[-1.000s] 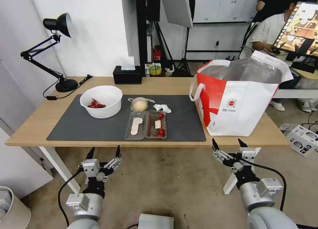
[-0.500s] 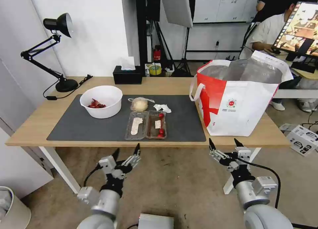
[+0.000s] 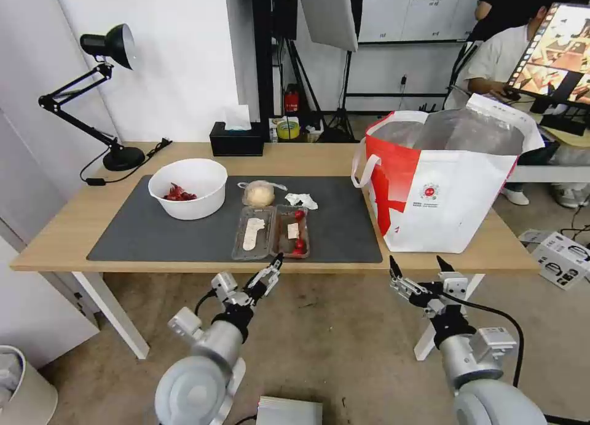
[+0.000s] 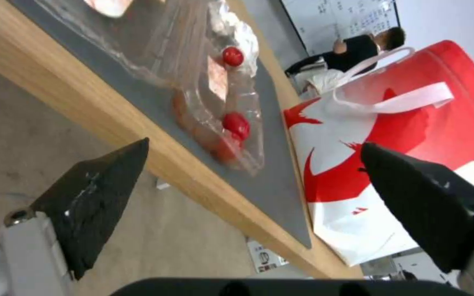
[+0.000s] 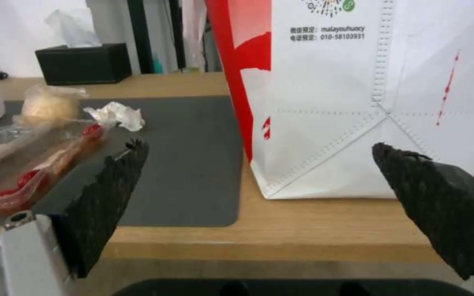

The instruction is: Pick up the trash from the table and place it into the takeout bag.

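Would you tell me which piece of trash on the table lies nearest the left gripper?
The clear plastic clamshell tray, at the mat's front edge, just beyond the left gripper.

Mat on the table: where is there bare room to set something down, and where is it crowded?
The mat is bare along its near left, in front of the white bowl, and on its right strip between the clamshell tray and the takeout bag. The middle is crowded: knotted bag, crumpled tissue and tray lie close together.
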Controlling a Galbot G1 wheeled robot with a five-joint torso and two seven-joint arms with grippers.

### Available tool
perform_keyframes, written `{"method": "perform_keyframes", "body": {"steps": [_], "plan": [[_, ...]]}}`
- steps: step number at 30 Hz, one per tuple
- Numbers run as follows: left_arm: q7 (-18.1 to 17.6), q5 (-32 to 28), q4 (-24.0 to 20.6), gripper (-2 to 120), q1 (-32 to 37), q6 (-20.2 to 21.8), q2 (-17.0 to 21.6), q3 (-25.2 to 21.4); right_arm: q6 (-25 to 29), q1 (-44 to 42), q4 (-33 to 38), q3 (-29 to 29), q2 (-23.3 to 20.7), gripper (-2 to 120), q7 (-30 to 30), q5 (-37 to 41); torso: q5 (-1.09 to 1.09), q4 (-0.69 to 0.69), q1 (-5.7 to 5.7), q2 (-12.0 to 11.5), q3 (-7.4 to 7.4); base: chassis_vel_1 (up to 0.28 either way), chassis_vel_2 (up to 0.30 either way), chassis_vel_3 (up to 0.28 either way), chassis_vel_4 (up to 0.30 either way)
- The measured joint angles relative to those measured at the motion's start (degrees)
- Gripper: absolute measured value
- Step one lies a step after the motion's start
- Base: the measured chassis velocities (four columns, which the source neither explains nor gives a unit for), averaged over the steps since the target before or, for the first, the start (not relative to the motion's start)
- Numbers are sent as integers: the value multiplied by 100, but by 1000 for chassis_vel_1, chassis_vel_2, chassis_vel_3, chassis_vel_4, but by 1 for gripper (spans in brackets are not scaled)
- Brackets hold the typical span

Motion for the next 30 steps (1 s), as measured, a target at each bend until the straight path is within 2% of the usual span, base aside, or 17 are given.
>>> {"method": "perform_keyframes", "body": {"steps": [14, 30], "plan": [[11, -97, 296, 100, -282, -49, -115, -188, -18, -17, 50, 15, -92, 100, 0, 0, 0, 0, 0, 0, 0, 0, 0, 0, 0], [-94, -129, 577, 100, -569, -50, -219, -120, -23, -50, 111, 70, -157, 100, 12, 18, 0, 0, -1, 0, 0, 0, 0, 0, 0]]}}
